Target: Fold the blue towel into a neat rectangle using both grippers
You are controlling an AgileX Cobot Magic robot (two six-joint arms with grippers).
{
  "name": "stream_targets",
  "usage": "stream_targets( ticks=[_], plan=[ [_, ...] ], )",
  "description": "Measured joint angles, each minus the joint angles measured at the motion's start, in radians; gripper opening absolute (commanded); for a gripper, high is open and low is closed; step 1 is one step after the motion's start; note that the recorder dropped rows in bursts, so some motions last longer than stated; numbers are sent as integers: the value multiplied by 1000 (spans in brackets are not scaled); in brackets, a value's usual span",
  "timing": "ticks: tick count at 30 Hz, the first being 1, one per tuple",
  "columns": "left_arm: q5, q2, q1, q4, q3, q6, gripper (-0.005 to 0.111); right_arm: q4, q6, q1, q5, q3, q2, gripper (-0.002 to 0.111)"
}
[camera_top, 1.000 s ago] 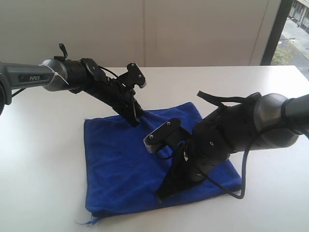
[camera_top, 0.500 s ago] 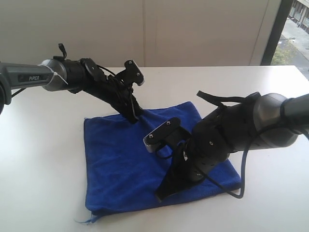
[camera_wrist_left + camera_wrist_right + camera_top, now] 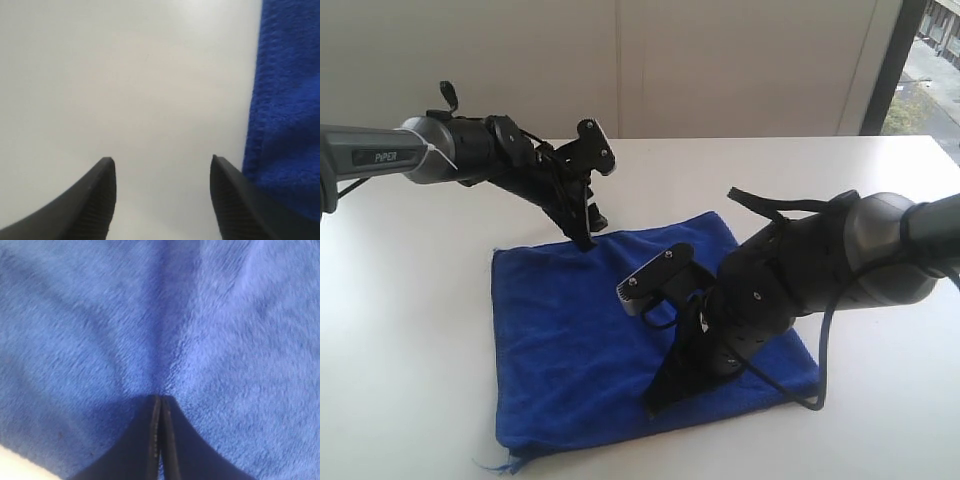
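The blue towel [image 3: 570, 340] lies flat on the white table [image 3: 410, 330] as a folded, roughly rectangular sheet. My left gripper [image 3: 585, 237] hangs open just past the towel's far edge, nothing between its fingers; the left wrist view shows the left gripper [image 3: 161, 162] over bare table with the towel's edge [image 3: 285, 100] beside one finger. My right gripper [image 3: 651, 404] is shut, its tips pressed down on the towel near the front edge. In the right wrist view the right gripper [image 3: 161, 398] has its fingers together, and creases in the towel [image 3: 225, 315] run out from the tips.
A frayed thread [image 3: 490, 462] trails from the towel's front left corner. A black cable [image 3: 817, 395] loops from the right arm down over the towel's right edge. A pale wall [image 3: 720, 60] stands behind the table, with a window [image 3: 930, 70] at far right.
My left gripper has opened, let go of the towel's far edge, and drawn up and back off the cloth. The right gripper has stayed put.
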Motion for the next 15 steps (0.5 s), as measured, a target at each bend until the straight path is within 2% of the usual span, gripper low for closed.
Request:
stream_targets(
  ticks=[9,15],
  plan=[
    [-30,-9,2,6,0,-2,60,0,-9,0,0,0,0,0],
    [58,-19,2,8,0,-21,60,-6,-14,0,5,2,-25,0]
  ],
)
